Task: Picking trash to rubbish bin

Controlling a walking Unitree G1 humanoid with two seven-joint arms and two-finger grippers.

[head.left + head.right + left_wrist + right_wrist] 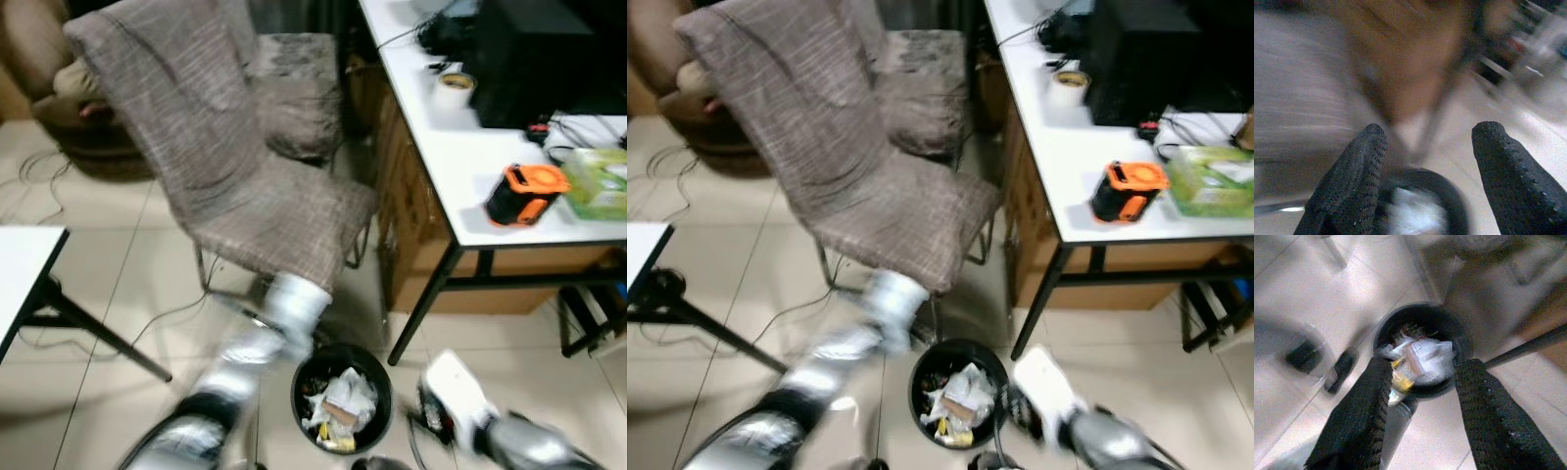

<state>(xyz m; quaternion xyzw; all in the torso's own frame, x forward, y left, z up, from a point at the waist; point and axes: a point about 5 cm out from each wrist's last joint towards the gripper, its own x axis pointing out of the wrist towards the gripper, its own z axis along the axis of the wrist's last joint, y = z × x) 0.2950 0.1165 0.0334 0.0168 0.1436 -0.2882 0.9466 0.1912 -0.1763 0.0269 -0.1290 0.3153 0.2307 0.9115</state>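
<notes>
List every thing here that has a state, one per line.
Bin: upright, open, holding trash.
Trash: inside the bin.
Left gripper: open, empty.
Right gripper: open, empty, above the bin.
Chair: upright, cloth-covered, unoccupied.
Tape roll: flat on the desk.

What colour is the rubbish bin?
Black; the rubbish bin shows best in the right wrist view.

the rubbish bin (342,397) sits before the chair (235,166), left of the table (460,147).
</notes>
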